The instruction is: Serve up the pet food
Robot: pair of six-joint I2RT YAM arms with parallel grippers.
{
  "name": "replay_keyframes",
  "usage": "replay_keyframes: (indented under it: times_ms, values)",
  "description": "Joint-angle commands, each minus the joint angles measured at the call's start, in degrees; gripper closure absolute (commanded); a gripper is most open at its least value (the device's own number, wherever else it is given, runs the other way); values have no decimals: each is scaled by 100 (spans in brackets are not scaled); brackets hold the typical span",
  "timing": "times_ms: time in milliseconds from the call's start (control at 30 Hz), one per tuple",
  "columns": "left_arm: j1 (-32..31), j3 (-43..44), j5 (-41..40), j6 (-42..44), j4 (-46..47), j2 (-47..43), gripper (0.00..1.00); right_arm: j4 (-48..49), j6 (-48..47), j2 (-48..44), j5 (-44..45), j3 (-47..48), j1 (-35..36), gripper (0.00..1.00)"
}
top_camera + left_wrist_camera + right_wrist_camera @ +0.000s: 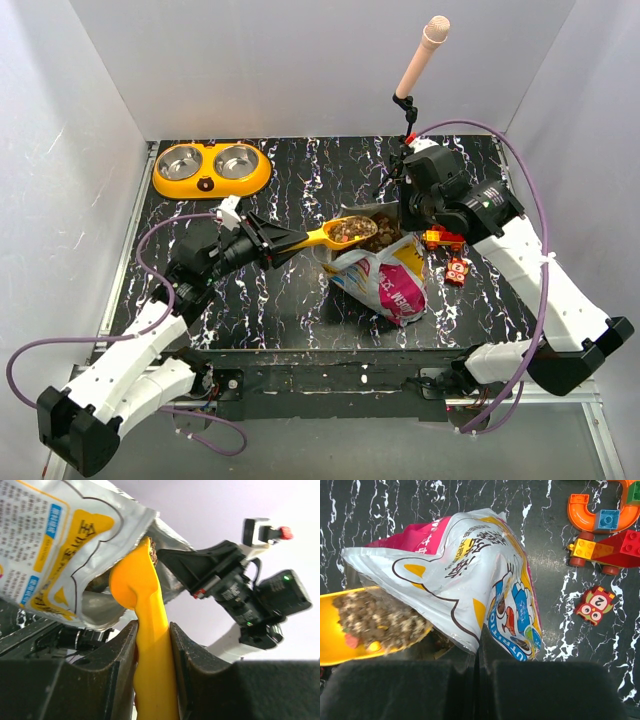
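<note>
A yellow scoop [322, 236] heaped with brown pet food [352, 229] hangs at the open mouth of the white, yellow and pink bag [392, 282] in mid-table. My left gripper [290, 243] is shut on the scoop's handle [151, 665], one finger against each side. In the right wrist view the pet food [376, 620] fills the scoop's bowl [335, 652] just outside the bag [465, 570]. My right gripper [480, 647] is shut on the bag's upper edge and holds the mouth up. More kibble shows inside the bag's opening [383, 236].
A yellow double feeder [206, 186] with two steel bowls sits at the back left corner. Colourful toy bricks [443, 240] and a small owl block [458, 271] lie right of the bag. A pink-tipped rod on a stand [420, 60] rises at the back right.
</note>
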Motion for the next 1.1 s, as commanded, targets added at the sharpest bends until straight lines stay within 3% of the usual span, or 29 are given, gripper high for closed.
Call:
replay_keyframes:
  times_ms: [0,433,633,800,933,1067]
  values:
    - [53,-140,-30,-262,624,-407,100,799,262,-526,144,99,-29,99]
    - [53,-140,339,133,1406,-267,100,737,535,-579,-138,275,-29,99]
    - [53,-492,611,-25,2469,-4,100,694,570,-570,-120,398,-29,99]
    - [71,-518,612,54,2259,-513,100,649,579,-596,-102,451,-29,99]
    - [80,-659,560,-341,3522,127,100,606,544,-570,-102,477,-29,99]
    - [88,-439,384,18,2586,-407,100,588,526,-570,-50,530,-37,99]
